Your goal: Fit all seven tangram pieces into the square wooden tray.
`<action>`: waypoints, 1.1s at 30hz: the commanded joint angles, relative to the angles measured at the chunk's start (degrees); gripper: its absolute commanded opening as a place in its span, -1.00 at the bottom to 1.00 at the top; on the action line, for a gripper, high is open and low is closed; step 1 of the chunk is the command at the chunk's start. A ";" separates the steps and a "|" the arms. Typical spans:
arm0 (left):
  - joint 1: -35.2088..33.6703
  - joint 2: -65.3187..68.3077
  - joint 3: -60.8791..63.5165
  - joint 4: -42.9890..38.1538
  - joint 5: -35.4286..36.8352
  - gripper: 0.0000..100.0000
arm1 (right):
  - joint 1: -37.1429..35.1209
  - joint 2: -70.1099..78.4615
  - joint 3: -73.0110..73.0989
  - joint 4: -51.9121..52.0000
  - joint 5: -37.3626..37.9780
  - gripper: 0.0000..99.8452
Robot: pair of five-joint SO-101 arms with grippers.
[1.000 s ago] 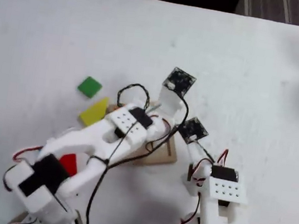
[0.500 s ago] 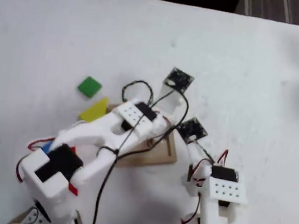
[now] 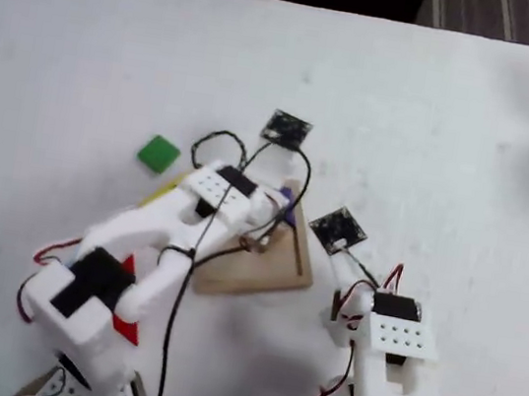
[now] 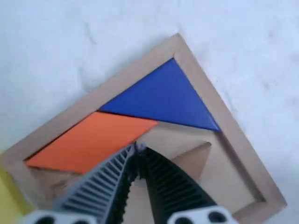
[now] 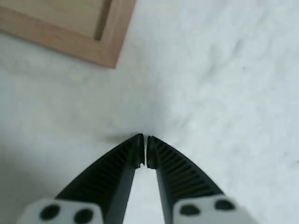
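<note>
we see the left gripper poised over the tray, jaws together with nothing between them, the tips just above the bare floor at the edge of the orange piece. closed like that, we judge it serves to nudge a piece flush rather than to lift one.

the blue triangle sits snug in one corner, both short edges against the rim. the orange piece lies beside it along the same rim, one edge against the blue's long edge. both look flat, matte, smooth and sharp-cornered.

the tray is pale wood with a raised frame and faint grain. it sits near the middle of the white, slightly mottled desk, and roughly three quarters of its floor is uncovered.

the right gripper hangs low over the desk just off a tray corner, jaws together and empty; we think it is parked out of the way.

outside the tray wait the green square, a yellow piece just beside the frame, and a red piece partly under the left arm.
</note>
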 commanded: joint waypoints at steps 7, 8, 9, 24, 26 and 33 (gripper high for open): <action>-1.45 -18.42 8.62 0.00 0.70 -0.96 | -0.75 -0.92 -0.18 -0.66 0.70 -0.96; -0.57 -19.56 9.85 -0.97 0.70 -0.96 | -0.75 -0.92 -0.18 -0.66 0.70 -0.96; 0.66 -20.26 11.60 -2.37 0.70 -0.96 | -0.75 -0.92 -0.18 -0.66 0.70 -0.96; 12.35 -2.86 4.57 -4.13 0.70 -0.96 | -0.75 -0.92 -0.18 -0.66 0.70 -0.96; 11.74 -1.98 2.55 -1.67 0.70 -0.96 | -0.75 -0.92 -0.18 -0.66 0.70 -0.96; 6.20 -1.89 2.29 -1.49 0.70 -0.96 | -0.75 -0.92 -0.18 -0.66 0.70 -0.96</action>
